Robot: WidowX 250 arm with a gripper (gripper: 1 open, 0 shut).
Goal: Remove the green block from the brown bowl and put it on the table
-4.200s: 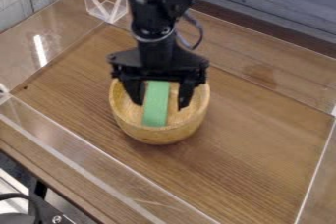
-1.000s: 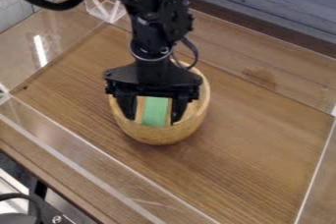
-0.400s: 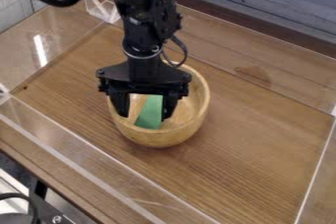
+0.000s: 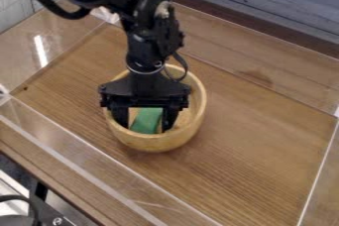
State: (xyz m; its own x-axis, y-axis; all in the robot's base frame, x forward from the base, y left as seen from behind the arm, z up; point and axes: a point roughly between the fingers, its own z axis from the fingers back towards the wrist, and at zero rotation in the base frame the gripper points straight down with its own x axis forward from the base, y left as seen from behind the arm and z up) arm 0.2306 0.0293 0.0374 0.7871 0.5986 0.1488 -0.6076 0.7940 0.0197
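Table (image 4: 252, 151) under bowl (image 4: 166, 143); green block (image 4: 147, 120) inside bowl, gripper (image 4: 145, 119) open over bowl; lift-out and placing beside bowl left.

Far side, across the upper right: grey surface (image 4: 265, 6) with wood-like grain; a pale panelled surface (image 4: 19, 8) lies at upper left. A clear, angular plastic piece (image 4: 109, 14) sits near the far left corner, partly hidden. Lower left corner: a black cable (image 4: 19, 198) curves beside a white-and-black item (image 4: 48, 208), cut off by the frame and not identifiable.
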